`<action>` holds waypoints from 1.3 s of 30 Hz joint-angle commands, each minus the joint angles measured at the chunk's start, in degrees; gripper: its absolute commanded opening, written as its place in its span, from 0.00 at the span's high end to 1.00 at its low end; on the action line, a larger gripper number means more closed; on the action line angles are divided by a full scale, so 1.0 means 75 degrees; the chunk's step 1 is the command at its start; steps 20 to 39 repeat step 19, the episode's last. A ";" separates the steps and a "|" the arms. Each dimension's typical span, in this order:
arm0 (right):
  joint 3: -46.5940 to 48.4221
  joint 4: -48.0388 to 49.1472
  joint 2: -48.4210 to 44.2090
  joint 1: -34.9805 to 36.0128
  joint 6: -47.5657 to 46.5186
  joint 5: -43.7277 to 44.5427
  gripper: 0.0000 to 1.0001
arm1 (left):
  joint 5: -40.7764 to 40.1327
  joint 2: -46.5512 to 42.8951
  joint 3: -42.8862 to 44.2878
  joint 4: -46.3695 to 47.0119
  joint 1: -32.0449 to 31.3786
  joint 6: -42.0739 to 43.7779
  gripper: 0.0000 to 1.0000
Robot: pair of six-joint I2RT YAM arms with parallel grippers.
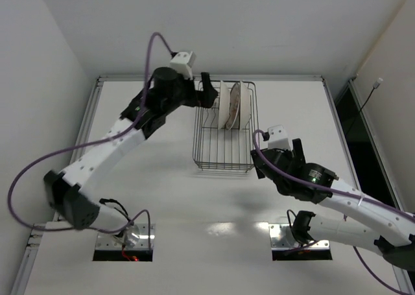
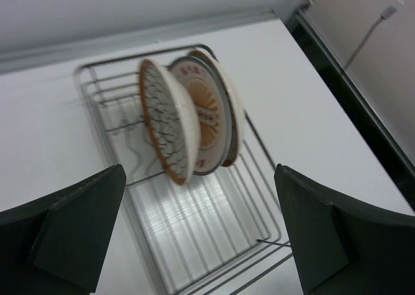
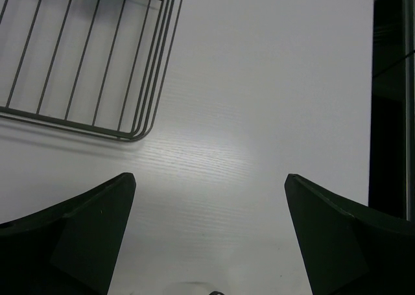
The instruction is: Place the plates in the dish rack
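Note:
The black wire dish rack point(image 1: 224, 153) stands at the far middle of the white table. Three plates stand on edge close together in its far half point(image 1: 232, 106). In the left wrist view the front plate point(image 2: 165, 126) shows a white petal pattern, the second plate point(image 2: 207, 117) an orange sunburst, and the third plate point(image 2: 236, 107) only its rim. My left gripper point(image 1: 211, 92) is open and empty beside the rack's far left side, and it also shows in the left wrist view point(image 2: 200, 172). My right gripper point(image 1: 277, 159) is open and empty over bare table by the rack's near right corner point(image 3: 78, 68), as the right wrist view point(image 3: 211, 176) shows.
A dark gap point(image 1: 347, 113) runs along the table's right edge. Two metal base plates point(image 1: 123, 240) point(image 1: 299, 240) sit at the near edge. White walls close in the back and left. A purple cable point(image 1: 152, 55) loops above the left arm.

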 commanded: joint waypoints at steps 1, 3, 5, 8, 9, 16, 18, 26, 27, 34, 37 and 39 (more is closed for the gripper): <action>0.0374 0.0513 0.0153 0.0036 -0.0433 -0.0581 0.00 | -0.1703 -0.1886 -0.1371 0.0119 0.0033 0.1032 0.00; 0.0528 0.0373 0.0317 0.0036 -0.0433 -0.0650 0.00 | -0.2409 -0.2519 -0.2090 0.0189 0.0033 0.1301 0.00; 0.0610 0.0373 0.0412 0.0036 -0.0515 -0.0651 0.00 | -0.3452 -0.3293 -0.3203 0.0504 0.0033 0.1303 0.00; 0.0610 0.0373 0.0412 0.0036 -0.0585 -0.0721 0.00 | -0.4110 -0.3879 -0.4482 0.0810 0.0033 0.1455 0.00; 0.0703 0.0373 0.0412 0.0036 -0.0585 -0.0721 0.00 | -0.4204 -0.3951 -0.4658 0.0810 0.0033 0.1281 0.00; 0.0904 -0.0096 0.1067 -0.0105 -0.0329 0.0016 0.00 | -0.4731 -0.3590 -0.4673 0.0683 0.0033 0.0988 0.00; 0.0554 -0.0166 0.1255 -0.0105 0.0057 0.0437 0.00 | -0.5165 -0.3437 -0.4578 0.0495 0.0033 0.0893 0.00; 0.0424 -0.0166 0.1325 -0.0105 0.0210 0.0590 0.00 | -0.5294 -0.3436 -0.4578 0.0378 0.0033 0.0800 0.00; 0.0424 -0.0166 0.1325 -0.0105 0.0210 0.0590 0.00 | -0.5294 -0.3436 -0.4578 0.0378 0.0033 0.0800 0.00; 0.0424 -0.0166 0.1325 -0.0105 0.0210 0.0590 0.00 | -0.5294 -0.3436 -0.4578 0.0378 0.0033 0.0800 0.00; 0.0424 -0.0166 0.1325 -0.0105 0.0210 0.0590 0.00 | -0.5294 -0.3436 -0.4578 0.0378 0.0033 0.0800 0.00; 0.0424 -0.0166 0.1325 -0.0105 0.0210 0.0590 0.00 | -0.5294 -0.3436 -0.4578 0.0378 0.0033 0.0800 0.00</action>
